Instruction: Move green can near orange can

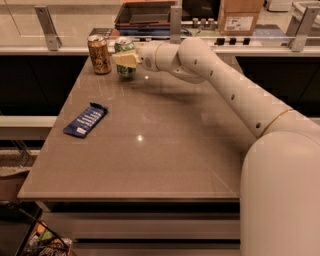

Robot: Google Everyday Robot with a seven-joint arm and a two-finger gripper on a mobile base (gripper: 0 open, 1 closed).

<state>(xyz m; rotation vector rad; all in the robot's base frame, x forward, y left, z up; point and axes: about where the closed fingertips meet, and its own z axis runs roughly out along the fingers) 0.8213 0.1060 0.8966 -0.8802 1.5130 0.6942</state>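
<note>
The green can (125, 46) stands upright near the table's far left edge, just right of the orange can (99, 54), with a small gap between them. My gripper (126, 60) reaches in from the right at the end of the long white arm. It is shut on the green can, with a pale finger (127, 60) lying across the can's front at mid height. The can's lower part shows below the finger, down at the table surface. The orange can stands free and untouched.
A blue snack bar wrapper (86, 120) lies on the left side of the brown table (165, 150). Behind the table's far edge there is a counter with a dark tray (145, 12), a cardboard box (239, 15) and metal rail posts (175, 22).
</note>
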